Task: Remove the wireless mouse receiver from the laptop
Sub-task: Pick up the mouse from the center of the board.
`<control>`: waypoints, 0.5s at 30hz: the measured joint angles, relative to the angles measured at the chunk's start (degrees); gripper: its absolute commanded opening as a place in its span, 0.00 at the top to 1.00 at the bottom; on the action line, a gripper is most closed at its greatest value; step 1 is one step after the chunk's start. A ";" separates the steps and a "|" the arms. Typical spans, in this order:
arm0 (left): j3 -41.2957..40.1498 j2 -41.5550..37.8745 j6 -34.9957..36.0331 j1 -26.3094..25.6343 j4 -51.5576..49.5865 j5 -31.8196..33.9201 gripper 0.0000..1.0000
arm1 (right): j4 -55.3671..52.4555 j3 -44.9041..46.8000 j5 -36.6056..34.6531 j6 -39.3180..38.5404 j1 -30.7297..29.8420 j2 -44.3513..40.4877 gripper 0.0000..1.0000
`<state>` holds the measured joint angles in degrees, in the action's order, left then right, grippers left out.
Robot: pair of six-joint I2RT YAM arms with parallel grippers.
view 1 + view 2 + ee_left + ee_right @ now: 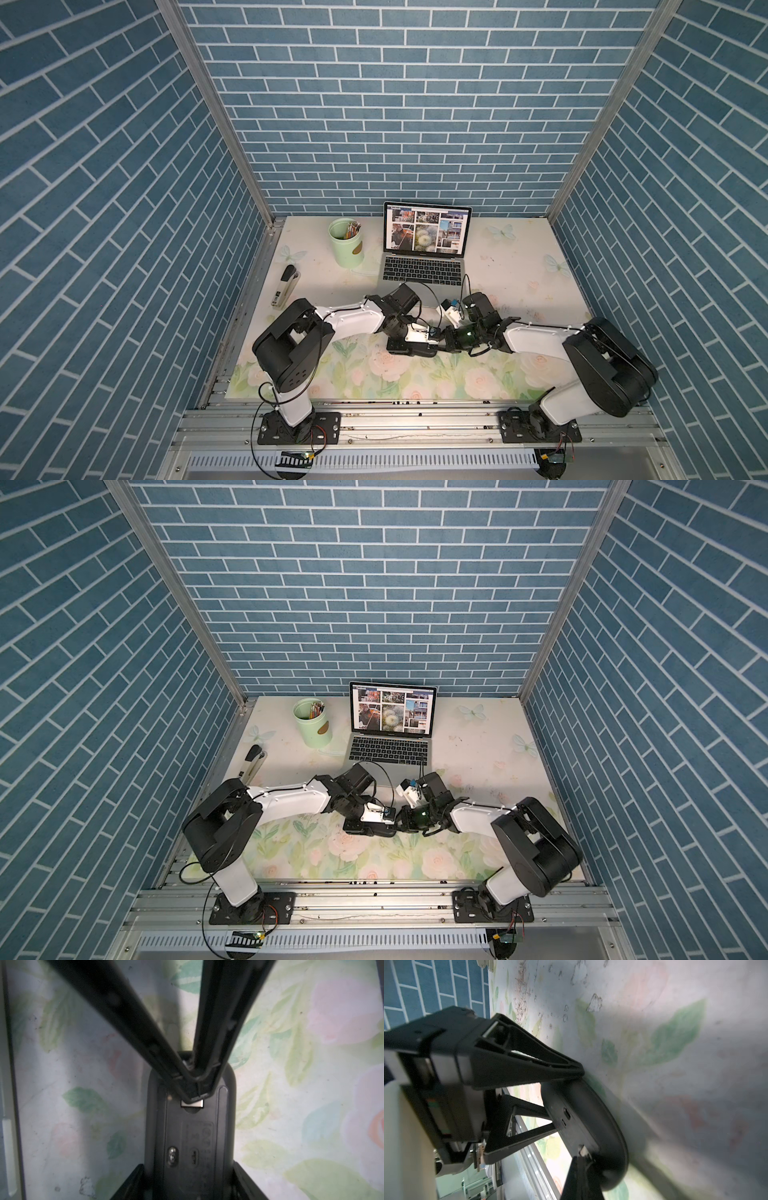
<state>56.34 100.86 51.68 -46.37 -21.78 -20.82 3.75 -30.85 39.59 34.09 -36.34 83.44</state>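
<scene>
Okay, the right gripper [193,1091] has its 2 fingers pinched together on the wireless mouse receiver [192,1103]. Only the silver plug shows past the tips; the black stub is hidden between them. The plug end sits at a slot on the underside of the mouse [195,1136], touching it, but I cannot tell how deep it is. Meanwhile the left gripper [566,1099] is roughly half spread and clamped on the mouse's 2 long edges, with the underside exposed. I cannot tell if the mouse touches the floral table [79,1068]. Both top views show the 2 grippers meeting at the front middle of the table. The laptop [424,272] stands open further back with a photo collage on its screen, well apart from the receiver. A green cup [347,249] of pencils is just left of the laptop, and a stapler [284,286] lies near the table's left edge.
</scene>
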 measured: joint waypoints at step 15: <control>0.00 -0.07 -0.68 0.17 0.04 -0.55 0.41 | -20.41 -0.59 -24.70 -7.39 0.85 -17.70 0.22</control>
<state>56.34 100.79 51.00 -46.19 -21.74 -21.37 -16.67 -31.44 14.90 26.70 -35.48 65.73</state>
